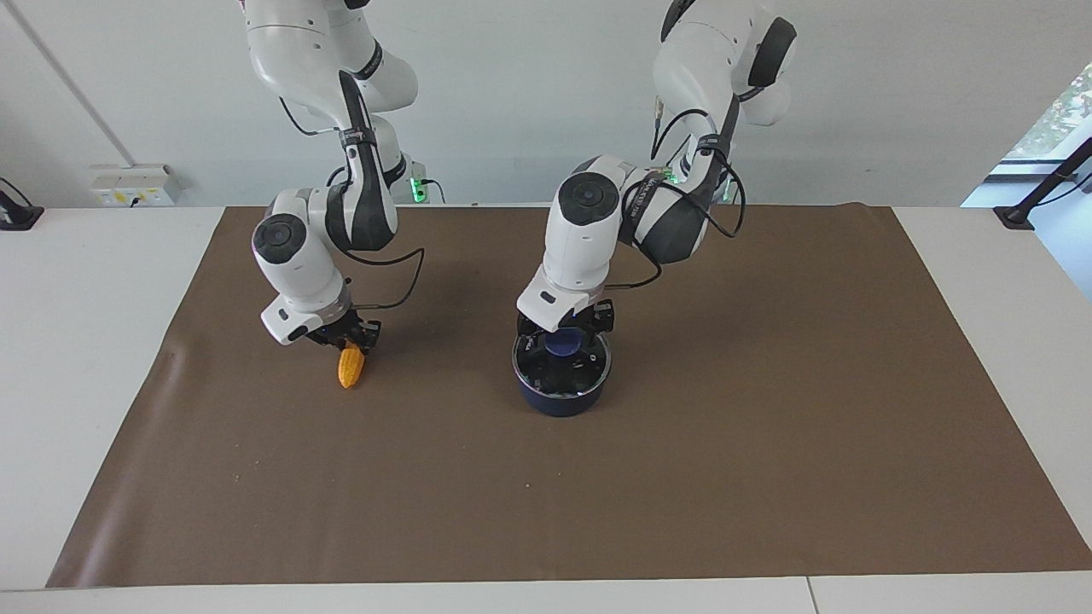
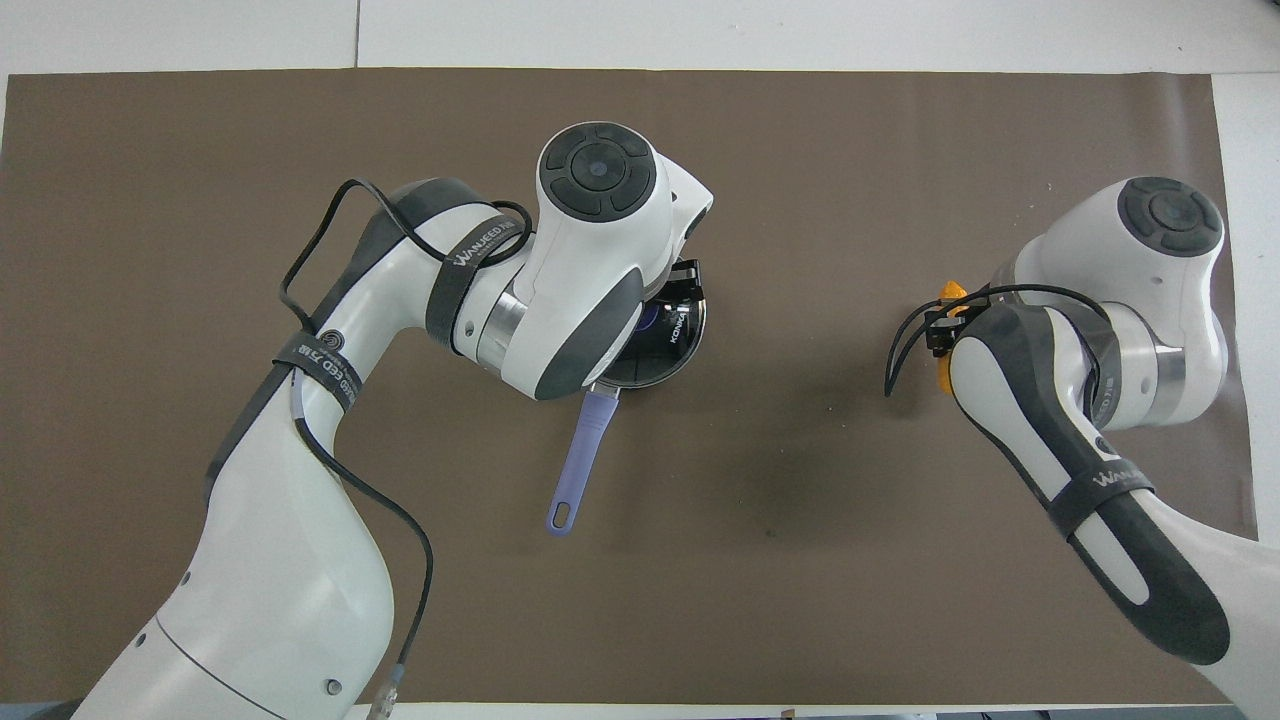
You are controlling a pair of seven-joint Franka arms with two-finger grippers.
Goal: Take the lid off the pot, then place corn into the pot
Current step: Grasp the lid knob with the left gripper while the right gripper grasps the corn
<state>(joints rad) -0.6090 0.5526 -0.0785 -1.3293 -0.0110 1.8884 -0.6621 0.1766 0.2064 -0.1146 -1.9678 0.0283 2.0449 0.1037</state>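
The dark blue pot (image 1: 560,398) stands mid-mat with the glass lid (image 1: 589,368) on it and its long handle (image 2: 583,450) pointing toward the robots. My left gripper (image 1: 564,334) is down over the lid, open, with one finger on each side of the blue knob (image 1: 563,344). In the overhead view the left wrist covers most of the lid (image 2: 672,345). Toward the right arm's end of the mat, my right gripper (image 1: 346,339) is shut on the middle of the orange-yellow corn (image 1: 351,368), which hangs tilted with its tip close to the mat. Only small parts of the corn (image 2: 950,292) show from overhead.
The brown mat (image 1: 682,477) covers most of the white table (image 1: 85,341). Nothing else lies on it.
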